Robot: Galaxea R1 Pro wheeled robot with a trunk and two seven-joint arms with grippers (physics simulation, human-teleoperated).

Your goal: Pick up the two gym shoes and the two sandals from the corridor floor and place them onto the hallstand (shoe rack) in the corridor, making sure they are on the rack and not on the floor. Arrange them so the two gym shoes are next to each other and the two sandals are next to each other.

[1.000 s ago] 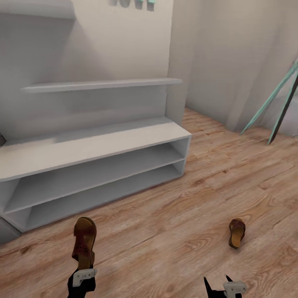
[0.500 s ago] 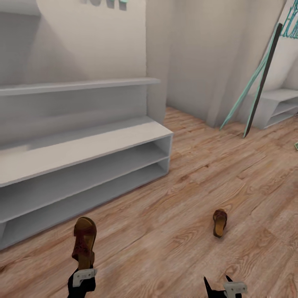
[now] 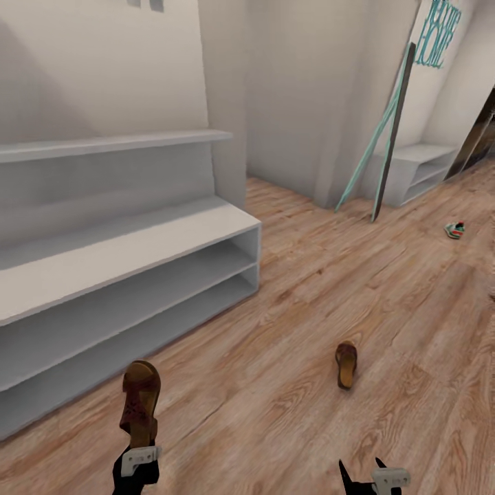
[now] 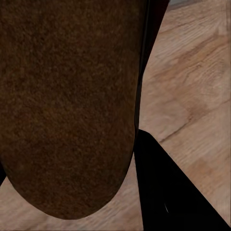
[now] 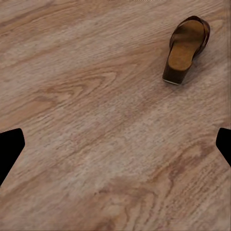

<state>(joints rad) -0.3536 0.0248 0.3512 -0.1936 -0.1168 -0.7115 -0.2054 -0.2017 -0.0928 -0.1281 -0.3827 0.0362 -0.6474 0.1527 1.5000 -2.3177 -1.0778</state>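
Observation:
My left gripper (image 3: 139,450) is shut on one brown sandal (image 3: 139,402), which stands upright low in the head view, in front of the hallstand (image 3: 130,251). In the left wrist view the sandal's dark sole (image 4: 67,106) is pressed against a black finger (image 4: 168,192). The other sandal (image 3: 346,364) lies on the corridor floor (image 3: 295,309) ahead of my right gripper (image 3: 360,474). In the right wrist view that sandal (image 5: 186,48) lies beyond the open right gripper (image 5: 115,147), which holds nothing. One gym shoe (image 3: 454,229) lies far off on the floor at the right.
Two long poles (image 3: 385,151), one teal and one dark, lean against the far wall. A second low white shelf unit (image 3: 419,172) stands behind them. Above it is a sign with teal letters (image 3: 440,34). Dark panels line the wall at the far right.
The whole head view has swung to the right, so the camera moved. The hallstand slid left in the picture and the gym shoe came into view. Both grippers keep their poses.

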